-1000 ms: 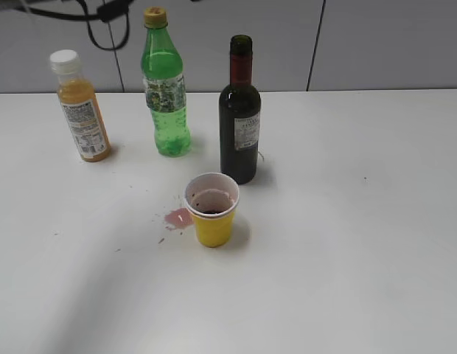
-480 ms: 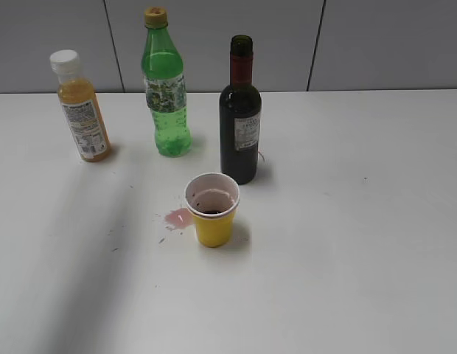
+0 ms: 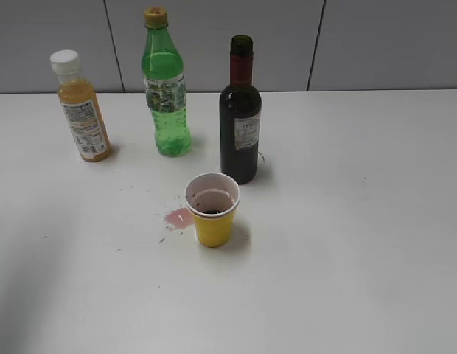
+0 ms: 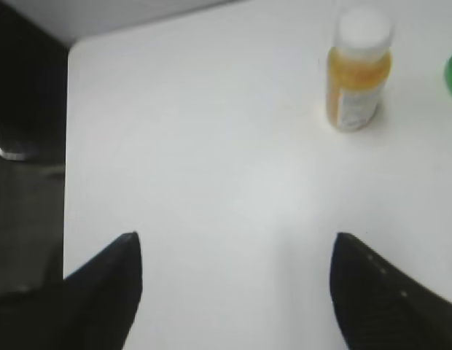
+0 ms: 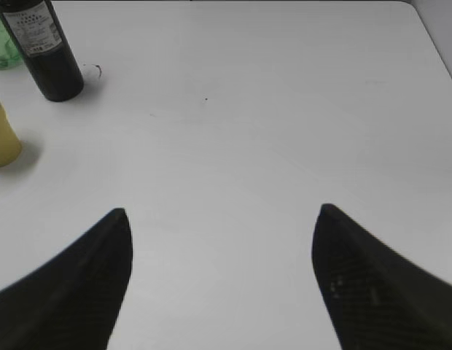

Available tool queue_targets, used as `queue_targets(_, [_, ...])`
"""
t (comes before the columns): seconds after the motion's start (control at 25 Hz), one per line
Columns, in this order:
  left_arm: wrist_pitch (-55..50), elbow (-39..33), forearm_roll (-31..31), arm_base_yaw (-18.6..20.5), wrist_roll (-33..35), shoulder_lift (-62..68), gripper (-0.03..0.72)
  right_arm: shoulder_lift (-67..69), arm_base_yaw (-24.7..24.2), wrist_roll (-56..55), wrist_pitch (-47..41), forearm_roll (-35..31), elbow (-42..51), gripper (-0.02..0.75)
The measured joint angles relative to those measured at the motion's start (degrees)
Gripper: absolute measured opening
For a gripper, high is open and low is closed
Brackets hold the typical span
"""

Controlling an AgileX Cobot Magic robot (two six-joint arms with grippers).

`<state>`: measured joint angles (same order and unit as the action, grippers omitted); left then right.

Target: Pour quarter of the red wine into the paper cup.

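Observation:
The dark glass bottle of red wine [image 3: 239, 122], with red neck foil and a white label, stands upright and uncapped at the table's middle back; it also shows in the right wrist view [image 5: 44, 51]. The yellow paper cup [image 3: 212, 209] stands just in front of it, its white inside pink-stained with a little dark liquid at the bottom; its edge shows in the right wrist view [image 5: 3, 138]. Neither gripper shows in the exterior view. My left gripper [image 4: 237, 244] is open and empty over bare table at the left. My right gripper [image 5: 222, 215] is open and empty, well right of the bottle.
A green plastic bottle [image 3: 165, 85] and an orange juice bottle [image 3: 80, 107] with a white cap stand at the back left; the juice bottle also shows in the left wrist view [image 4: 357, 73]. A pink spill [image 3: 178, 217] lies left of the cup. The table's left edge [image 4: 66, 146] is near.
An arm's black cables at the top left of the exterior view have left the picture. The shadow on the table's left side has slid towards the front left. Bottles and cup have not moved.

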<state>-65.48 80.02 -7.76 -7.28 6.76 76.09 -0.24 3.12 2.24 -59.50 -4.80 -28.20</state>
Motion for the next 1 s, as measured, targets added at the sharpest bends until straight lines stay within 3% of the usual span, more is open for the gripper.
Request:
queue_targets(0.12, [-2.26,-4.05,3.58,6.81,1.57,-4.25,0.592,0.0,0.0,0.0,0.0,0.0,0.0,0.582])
queue_targets(0.2, [-2.2,-8.75,5.44,8.74,1.85,-9.16,0.592,0.0,0.0,0.0,0.0,0.0,0.0,0.582])
queue_targets(0.64, [-3.93,-36.75,10.69,9.4,2.16,-41.02,0.592,0.0,0.0,0.0,0.0,0.0,0.0,0.582])
queue_targets(1.0, [-4.37,-47.09,12.21,9.4,2.16,-61.26,0.592,0.0,0.0,0.0,0.0,0.0,0.0,0.582])
